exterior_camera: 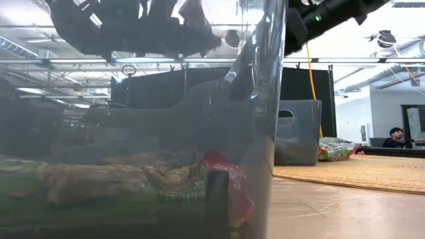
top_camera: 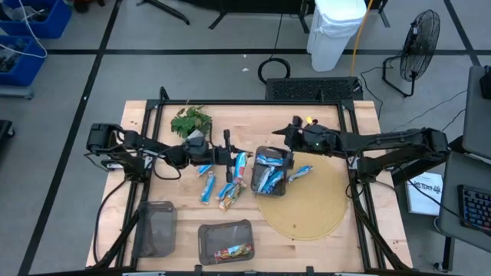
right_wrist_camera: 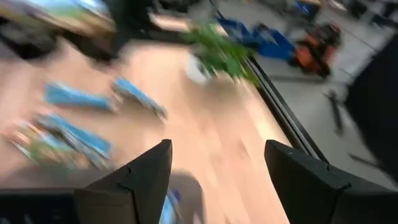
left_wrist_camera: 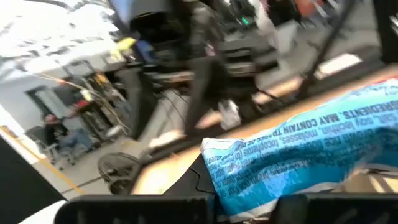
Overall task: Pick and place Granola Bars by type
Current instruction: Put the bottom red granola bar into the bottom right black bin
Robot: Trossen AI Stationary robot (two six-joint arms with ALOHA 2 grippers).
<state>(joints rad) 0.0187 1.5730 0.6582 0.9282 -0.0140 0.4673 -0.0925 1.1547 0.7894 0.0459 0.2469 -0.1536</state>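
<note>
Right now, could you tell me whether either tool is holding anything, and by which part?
The left tool holds a blue granola bar by one end; the right tool is open and empty.

My low view is mostly blocked by a near tray wall; bars behind it are smeared. Right wrist view is motion-blurred, I can't type those bars. Left wrist: blue bar runs off frame, print partly readable.

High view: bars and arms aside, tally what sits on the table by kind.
Dark trays: 3
Round woven mat: 1
Green plant sprig: 1
Total: 5
</note>
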